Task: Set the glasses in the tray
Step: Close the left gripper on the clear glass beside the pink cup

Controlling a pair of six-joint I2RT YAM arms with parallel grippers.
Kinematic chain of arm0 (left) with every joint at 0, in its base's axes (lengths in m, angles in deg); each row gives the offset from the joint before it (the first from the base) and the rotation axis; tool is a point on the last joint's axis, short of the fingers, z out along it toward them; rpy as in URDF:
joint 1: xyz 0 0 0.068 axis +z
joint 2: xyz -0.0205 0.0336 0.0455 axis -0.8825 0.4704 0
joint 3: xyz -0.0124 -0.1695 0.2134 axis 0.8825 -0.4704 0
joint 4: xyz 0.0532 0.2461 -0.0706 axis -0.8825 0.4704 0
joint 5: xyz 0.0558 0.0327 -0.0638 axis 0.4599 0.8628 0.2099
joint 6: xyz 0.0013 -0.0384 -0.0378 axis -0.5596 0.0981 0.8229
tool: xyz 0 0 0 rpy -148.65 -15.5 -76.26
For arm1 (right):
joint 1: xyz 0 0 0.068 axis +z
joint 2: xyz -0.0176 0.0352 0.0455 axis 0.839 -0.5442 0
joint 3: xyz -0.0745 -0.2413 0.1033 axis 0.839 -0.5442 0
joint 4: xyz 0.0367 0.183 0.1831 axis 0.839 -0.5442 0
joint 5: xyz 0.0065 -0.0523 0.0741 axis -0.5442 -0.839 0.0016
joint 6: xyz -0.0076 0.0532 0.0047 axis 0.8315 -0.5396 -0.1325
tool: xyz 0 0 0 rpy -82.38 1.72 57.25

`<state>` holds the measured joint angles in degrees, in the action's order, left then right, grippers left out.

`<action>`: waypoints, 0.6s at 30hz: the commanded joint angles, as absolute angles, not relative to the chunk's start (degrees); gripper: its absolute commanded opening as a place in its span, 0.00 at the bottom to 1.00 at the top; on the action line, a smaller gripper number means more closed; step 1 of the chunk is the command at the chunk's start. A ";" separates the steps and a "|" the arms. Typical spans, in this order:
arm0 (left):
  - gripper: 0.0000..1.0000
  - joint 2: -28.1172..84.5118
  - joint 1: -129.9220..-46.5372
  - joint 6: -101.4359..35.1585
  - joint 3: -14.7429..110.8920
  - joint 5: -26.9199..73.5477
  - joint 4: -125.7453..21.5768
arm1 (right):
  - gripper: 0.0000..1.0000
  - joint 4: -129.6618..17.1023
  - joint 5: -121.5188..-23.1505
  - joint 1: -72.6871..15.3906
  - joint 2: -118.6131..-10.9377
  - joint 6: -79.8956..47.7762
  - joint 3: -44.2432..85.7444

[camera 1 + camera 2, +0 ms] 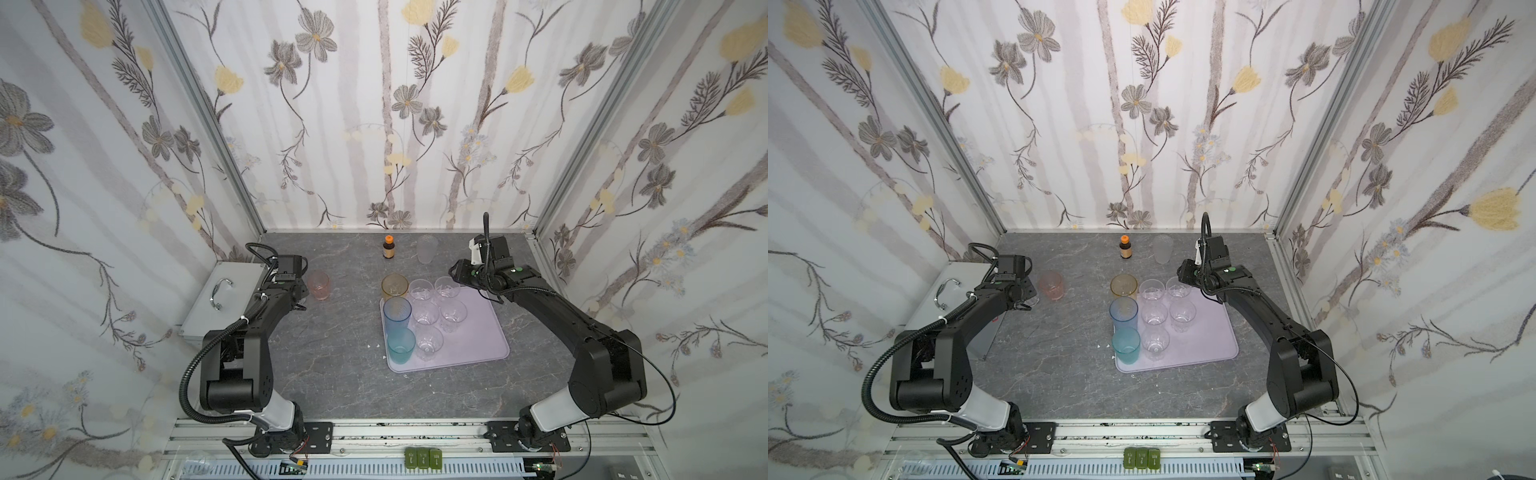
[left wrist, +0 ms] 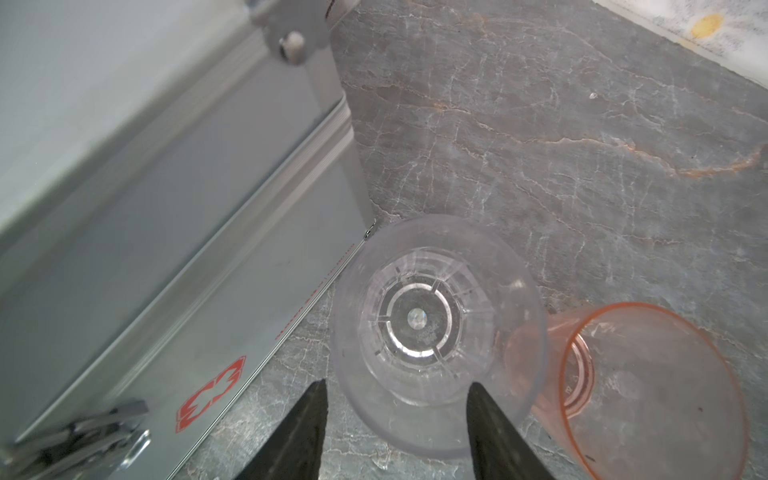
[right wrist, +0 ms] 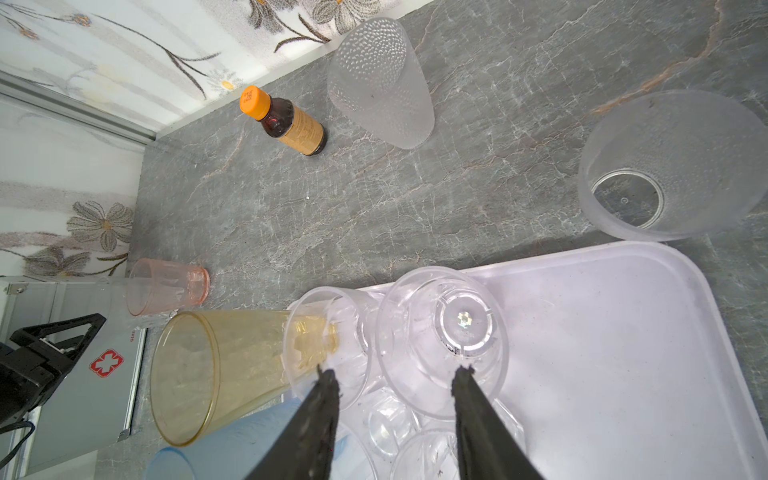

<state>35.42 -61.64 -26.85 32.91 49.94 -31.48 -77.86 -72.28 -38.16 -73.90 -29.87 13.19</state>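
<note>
The lilac tray (image 1: 478, 336) (image 3: 623, 353) carries amber (image 1: 395, 286), blue (image 1: 397, 312) and teal (image 1: 401, 345) glasses plus several clear ones. My right gripper (image 3: 395, 395) (image 1: 454, 276) hangs open over the tray's far clear glasses, with one clear glass (image 3: 442, 340) just ahead of its tips. A clear glass (image 2: 436, 332) stands upright beside the pink glass (image 2: 648, 395) (image 1: 319, 284). My left gripper (image 2: 397, 415) (image 1: 300, 306) is open above it, one finger over its mouth and the other outside the rim. Off the tray are two frosted glasses, both upright (image 3: 669, 170).
A silver case with a handle (image 1: 224, 291) (image 2: 166, 249) lies along the left wall, close to the clear glass. A small brown bottle with an orange cap (image 1: 388, 248) (image 3: 286, 120) stands near the back wall. Floral walls close in three sides.
</note>
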 commanded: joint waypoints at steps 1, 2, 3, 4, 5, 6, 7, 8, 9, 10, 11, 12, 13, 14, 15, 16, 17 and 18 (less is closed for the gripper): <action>0.53 36.05 -62.29 -26.81 33.99 49.01 -32.49 | 0.46 -76.30 -72.78 -37.77 -73.92 -30.45 13.03; 0.51 36.14 -62.38 -26.72 33.84 48.77 -32.47 | 0.46 -76.23 -72.84 -37.61 -73.93 -30.61 12.79; 0.50 36.07 -62.38 -26.64 33.56 49.04 -32.42 | 0.46 -76.13 -72.87 -37.52 -73.92 -30.59 12.60; 0.49 35.41 -62.39 -26.63 33.22 49.79 -32.48 | 0.46 -76.03 -72.88 -37.45 -73.96 -30.68 12.42; 0.49 34.37 -62.38 -26.63 32.80 50.89 -32.53 | 0.46 -76.10 -72.82 -37.36 -73.99 -30.70 12.27; 0.50 33.57 -62.32 -26.79 32.68 51.73 -32.64 | 0.46 -76.11 -72.87 -37.34 -73.87 -30.63 12.18; 0.51 32.90 -62.10 -27.33 33.02 52.16 -32.66 | 0.46 -76.20 -72.86 -37.26 -73.88 -30.65 12.06; 0.51 32.63 -61.82 -27.94 33.64 52.05 -32.58 | 0.46 -76.28 -72.95 -37.31 -73.85 -30.56 12.01; 0.51 32.46 -61.58 -28.39 34.24 51.73 -32.57 | 0.46 -76.29 -72.91 -37.28 -73.87 -30.47 11.96; 0.51 32.55 -61.29 -28.76 34.95 51.10 -32.49 | 0.46 -76.37 -72.98 -37.26 -73.85 -30.42 11.96; 0.51 32.71 -61.08 -28.91 35.51 50.10 -32.40 | 0.46 -76.31 -72.98 -37.27 -73.92 -30.44 11.96; 0.51 32.71 -61.07 -28.81 35.74 49.11 -32.40 | 0.46 -76.29 -72.99 -37.25 -73.82 -30.42 11.90; 0.51 32.48 -61.07 -28.51 35.76 48.01 -32.40 | 0.46 -76.23 -73.11 -37.17 -73.71 -30.53 11.82; 0.51 32.30 -61.03 -28.30 35.73 47.39 -32.41 | 0.46 -76.12 -73.09 -37.17 -73.65 -30.53 11.66; 0.51 32.28 -61.09 -28.42 35.79 47.41 -32.40 | 0.46 -76.03 -73.18 -37.17 -73.50 -30.61 11.48; 0.51 32.49 -61.08 -28.92 36.11 47.71 -32.48 | 0.46 -75.95 -73.10 -37.12 -73.45 -30.68 11.29; 0.51 33.19 -61.02 -29.78 36.78 47.97 -32.48 | 0.46 -75.93 -73.10 -37.08 -73.43 -30.63 11.17; 0.51 33.90 -60.84 -30.71 37.58 47.57 -32.40 | 0.46 -76.02 -73.07 -37.04 -73.48 -30.66 11.17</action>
